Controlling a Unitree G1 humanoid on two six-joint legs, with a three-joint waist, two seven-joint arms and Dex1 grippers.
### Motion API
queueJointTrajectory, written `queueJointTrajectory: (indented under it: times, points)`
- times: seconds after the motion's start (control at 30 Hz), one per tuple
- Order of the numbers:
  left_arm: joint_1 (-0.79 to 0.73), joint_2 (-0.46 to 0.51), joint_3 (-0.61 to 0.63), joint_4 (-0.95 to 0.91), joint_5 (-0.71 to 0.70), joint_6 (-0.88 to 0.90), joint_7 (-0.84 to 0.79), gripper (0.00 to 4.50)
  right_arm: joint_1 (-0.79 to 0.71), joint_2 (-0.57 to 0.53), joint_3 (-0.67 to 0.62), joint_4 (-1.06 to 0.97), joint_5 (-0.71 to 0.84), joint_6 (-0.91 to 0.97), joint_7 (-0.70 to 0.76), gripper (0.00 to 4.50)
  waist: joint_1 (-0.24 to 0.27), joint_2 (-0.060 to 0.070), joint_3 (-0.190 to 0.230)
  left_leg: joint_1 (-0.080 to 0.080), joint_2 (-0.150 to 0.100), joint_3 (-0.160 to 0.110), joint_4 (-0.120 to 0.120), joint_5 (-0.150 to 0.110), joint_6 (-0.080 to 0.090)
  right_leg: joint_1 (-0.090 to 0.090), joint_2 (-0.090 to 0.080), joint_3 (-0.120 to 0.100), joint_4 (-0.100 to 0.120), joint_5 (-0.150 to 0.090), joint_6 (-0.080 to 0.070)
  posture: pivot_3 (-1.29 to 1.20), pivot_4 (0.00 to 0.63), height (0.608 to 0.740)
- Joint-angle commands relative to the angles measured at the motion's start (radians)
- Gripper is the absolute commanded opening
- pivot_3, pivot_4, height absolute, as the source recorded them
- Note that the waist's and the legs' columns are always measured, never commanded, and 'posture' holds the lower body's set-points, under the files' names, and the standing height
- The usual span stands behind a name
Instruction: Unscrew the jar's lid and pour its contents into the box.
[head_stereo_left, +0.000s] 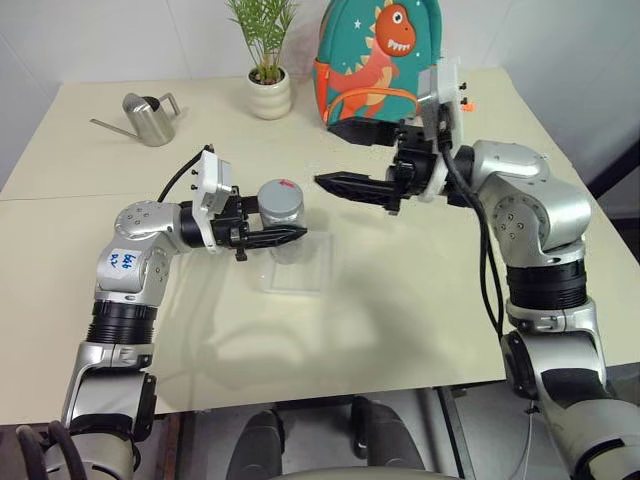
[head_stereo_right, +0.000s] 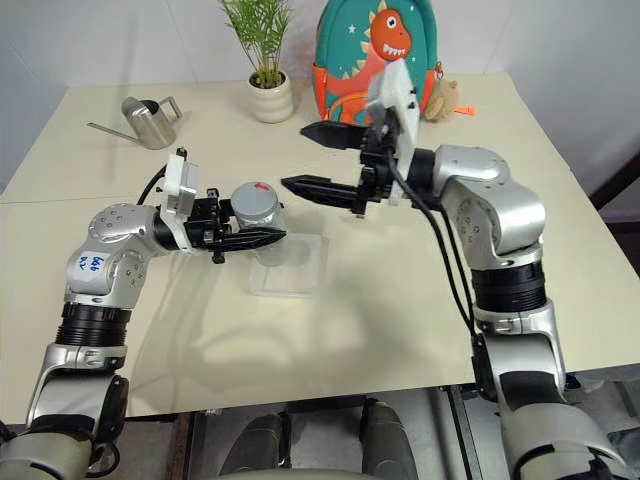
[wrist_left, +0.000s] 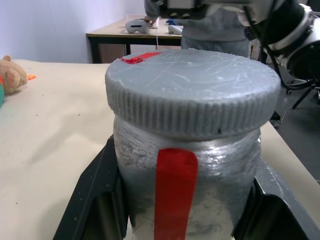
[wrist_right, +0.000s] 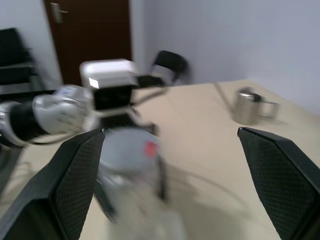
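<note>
Gripped in the left hand (head_stereo_left: 290, 238), the jar (head_stereo_left: 284, 232) stood upright above the clear box (head_stereo_left: 297, 262) on the counter (head_stereo_left: 400, 290), its grey lid (head_stereo_left: 280, 196) screwed on, a red mark on top. Just right of the lid, apart from it, the right hand (head_stereo_left: 335, 157) hung level with fingers spread wide. Behind stood a steel watering can (head_stereo_left: 148, 118), a potted plant (head_stereo_left: 267, 60) and a dinosaur backpack (head_stereo_left: 375, 60).

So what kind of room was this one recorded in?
Probably an office or lab room: a beige tabletop, another desk with a person behind it, and a dark wooden door beside black chairs.
</note>
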Motion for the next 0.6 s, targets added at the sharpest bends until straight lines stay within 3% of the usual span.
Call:
queueJointTrajectory:
  times: [0.03,0.3,0.6]
  points:
    - [-0.018,-0.001,0.007,-0.021,-0.003,-0.013,0.001,2.0,-0.022,0.032,0.042,-0.062,0.0,0.036,-0.044,4.48,0.001,0.0,0.0,0.0,0.0,0.0,0.0,0.0,0.0,0.0,0.0,0.0,0.0,0.0,0.0,0.0,0.15,0.74]
    - [-0.023,-0.015,0.006,-0.019,-0.003,-0.016,0.009,2.0,-0.07,0.082,0.116,0.005,-0.088,0.021,-0.112,4.48,0.002,0.0,0.0,0.0,0.0,0.0,0.0,0.0,0.0,0.0,0.0,0.0,0.0,0.0,0.0,0.0,0.15,0.74]
    - [-0.03,-0.022,0.012,-0.024,-0.013,-0.013,0.021,2.0,-0.086,0.07,0.115,0.064,-0.121,-0.002,-0.073,4.48,0.0,0.0,0.0,0.0,0.0,0.0,0.0,0.0,0.0,0.0,0.0,0.0,0.0,0.0,0.0,0.0,0.15,0.74]
